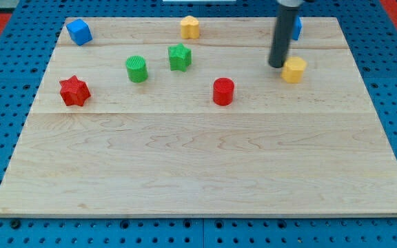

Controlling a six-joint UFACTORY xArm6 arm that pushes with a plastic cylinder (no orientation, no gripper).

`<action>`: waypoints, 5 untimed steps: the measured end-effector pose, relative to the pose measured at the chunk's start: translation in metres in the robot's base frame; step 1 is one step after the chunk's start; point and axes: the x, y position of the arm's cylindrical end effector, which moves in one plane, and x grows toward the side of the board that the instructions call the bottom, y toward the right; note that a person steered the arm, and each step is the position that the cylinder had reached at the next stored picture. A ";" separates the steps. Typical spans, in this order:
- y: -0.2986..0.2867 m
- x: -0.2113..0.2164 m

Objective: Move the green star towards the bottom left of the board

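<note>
Nearest you at the view's bottom is a wide bare stretch of the wooden board (pixel 205 172); every block sits in its upper half. You are running an arm with no jaws to read as wide, narrow or holding, only a dark rod ending in my tip (pixel 276 66).

Take the red cylinder (pixel 223 91) as the dial's centre, since it is the block closest to you. You will find the green star (pixel 180 56), the block you are after, at about 10 o'clock from it, near but clearly apart. At 9 o'clock, further out, stands the green cylinder (pixel 136 69), just beside the star on the view's left. Keep going along 9 o'clock and you reach the red star (pixel 74 91), close to the board's left edge. At about 10 o'clock, well apart in the top left corner, lies the blue block (pixel 78 32), roughly cube-shaped. At 11 o'clock, by the top edge, is a yellow block (pixel 190 27); you cannot make out its exact shape.

Look to 2 o'clock for my tip. It rests on the board just beside a second yellow block (pixel 294 69), on that block's 9 o'clock side; whether they touch you cannot tell. Behind the rod, at 1 o'clock near the top edge, a second blue block (pixel 297 27) peeks out, mostly hidden. My tip is well apart from the green star, with the star off at its 9 o'clock.
</note>
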 end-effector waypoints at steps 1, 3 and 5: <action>0.014 0.006; 0.014 -0.023; 0.012 -0.032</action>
